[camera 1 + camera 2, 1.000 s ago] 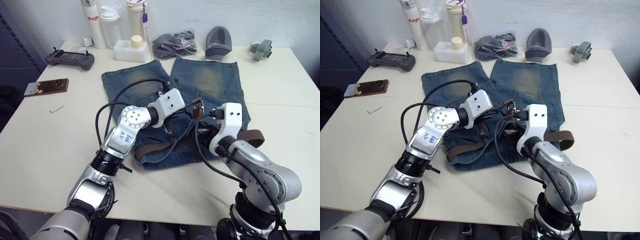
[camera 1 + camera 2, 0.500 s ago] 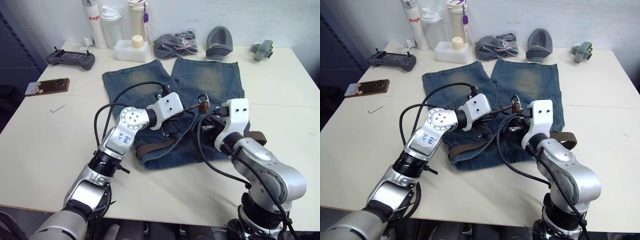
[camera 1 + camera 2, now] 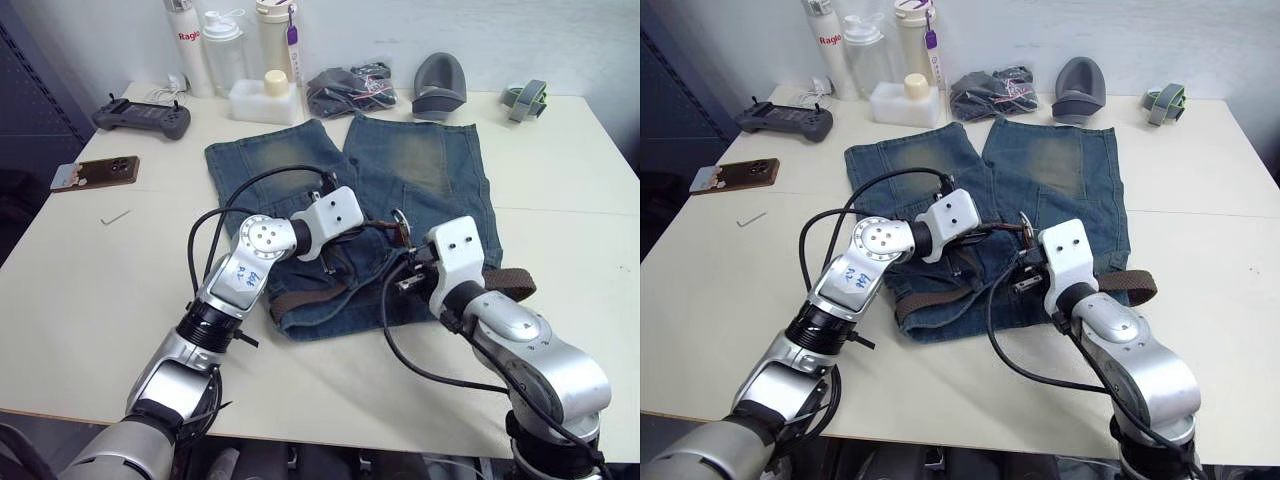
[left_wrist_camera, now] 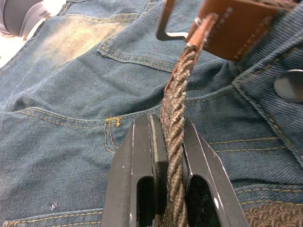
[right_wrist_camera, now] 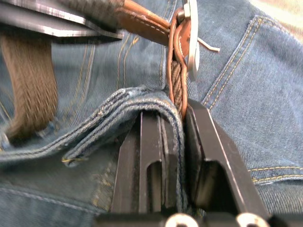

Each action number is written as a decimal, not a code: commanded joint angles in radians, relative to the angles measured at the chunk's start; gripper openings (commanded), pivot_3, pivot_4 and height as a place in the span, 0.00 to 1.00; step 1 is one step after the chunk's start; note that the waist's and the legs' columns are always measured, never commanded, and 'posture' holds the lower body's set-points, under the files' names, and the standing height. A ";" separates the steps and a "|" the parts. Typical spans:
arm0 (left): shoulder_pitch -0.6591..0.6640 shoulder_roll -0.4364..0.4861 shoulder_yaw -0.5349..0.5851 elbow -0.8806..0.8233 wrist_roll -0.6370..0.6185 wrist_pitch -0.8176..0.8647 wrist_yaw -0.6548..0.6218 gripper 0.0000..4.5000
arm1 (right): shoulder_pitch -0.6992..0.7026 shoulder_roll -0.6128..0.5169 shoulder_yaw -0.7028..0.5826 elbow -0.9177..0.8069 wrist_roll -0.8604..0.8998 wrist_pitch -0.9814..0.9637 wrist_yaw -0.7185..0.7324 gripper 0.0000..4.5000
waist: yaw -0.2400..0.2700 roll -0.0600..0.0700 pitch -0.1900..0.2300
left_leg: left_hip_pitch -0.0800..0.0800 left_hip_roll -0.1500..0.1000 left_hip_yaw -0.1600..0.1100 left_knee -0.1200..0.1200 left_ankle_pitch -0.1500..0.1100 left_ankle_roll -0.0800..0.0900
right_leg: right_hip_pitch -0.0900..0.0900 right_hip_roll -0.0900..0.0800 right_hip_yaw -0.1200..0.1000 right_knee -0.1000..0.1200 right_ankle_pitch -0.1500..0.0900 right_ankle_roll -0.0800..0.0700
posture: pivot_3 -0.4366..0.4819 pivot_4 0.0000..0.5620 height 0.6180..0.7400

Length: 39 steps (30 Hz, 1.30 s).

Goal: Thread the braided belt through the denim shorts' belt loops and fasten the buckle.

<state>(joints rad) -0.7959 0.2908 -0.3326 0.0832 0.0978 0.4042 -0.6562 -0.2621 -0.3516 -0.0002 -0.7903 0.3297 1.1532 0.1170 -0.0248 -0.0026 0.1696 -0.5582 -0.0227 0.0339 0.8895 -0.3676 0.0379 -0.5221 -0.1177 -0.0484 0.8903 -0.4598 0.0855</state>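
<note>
Left wrist view gives you the clearest look at the braided belt [image 4: 176, 156]: a dark-brown woven cord, pinched between the left gripper [image 4: 166, 156]'s two black fingers, running up to a tan stitched leather end and the silver buckle [image 4: 165, 26]. Right wrist view shows you the right gripper [image 5: 176, 142] closed on a folded edge of the denim shorts [image 5: 118, 109] together with the belt, just beneath the buckle.

From the head camera you see one pair of faded blue shorts [image 3: 300, 160] lying flat at centre frame, legs pointing toward the top, with lighter worn patches on each leg. One belt runs along the waistband at the shorts' lower edge, a bend of it sticking out past the shorts at centre right of the frame. Both grippers meet at the middle of the waistband.

Along the top edge you can count four bottles [image 3: 224, 50], one dark cloth bundle [image 3: 348, 88] and one game controller [image 3: 140, 117]. One phone [image 3: 92, 172] lies at the left edge.
</note>
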 commanded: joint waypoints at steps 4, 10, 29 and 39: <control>-0.016 0.000 0.018 -0.027 -0.002 -0.022 -0.001 0.00 | 0.033 -0.031 0.001 -0.021 -0.021 -0.063 0.024 0.01 | 0.000 0.000 0.000 | 0.000 0.000 0.000 0.000 0.000 0.000 | 0.000 0.000 0.000 0.000 0.000 0.000 | 0.48 0.27 0.31; -0.015 -0.001 0.017 -0.025 -0.002 -0.023 -0.001 0.00 | 0.039 -0.050 -0.003 -0.018 -0.032 -0.083 0.038 0.01 | 0.000 0.000 0.000 | 0.000 0.000 0.000 0.000 0.000 0.000 | 0.000 0.000 0.000 0.000 0.000 0.000 | 0.48 0.27 0.31; -0.025 -0.065 -0.030 0.003 -0.001 -0.048 -0.026 0.00 | 0.069 -0.358 0.230 0.020 -0.233 -0.365 0.219 0.01 | 0.003 -0.001 0.001 | 0.000 0.000 -0.001 0.001 0.000 0.000 | 0.001 0.000 -0.001 0.000 0.000 0.000 | 0.48 0.27 0.31; 0.010 -0.072 -0.020 0.006 -0.018 -0.048 -0.034 0.00 | 0.148 -0.583 -0.063 0.088 -0.187 -0.630 0.519 0.82 | 0.023 -0.002 0.002 | 0.000 0.000 -0.001 0.002 -0.001 0.001 | 0.002 0.000 -0.002 -0.002 0.000 0.000 | 0.48 0.27 0.31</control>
<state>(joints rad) -0.7898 0.2289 -0.3692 0.1017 0.0943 0.3601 -0.6922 -0.1084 -0.9091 0.0361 -0.6976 0.1433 0.5898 0.5805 -0.0014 -0.0047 0.1712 -0.5584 -0.0230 0.0332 0.8913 -0.3686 0.0396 -0.5197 -0.1180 -0.0508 0.8878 -0.4597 0.0858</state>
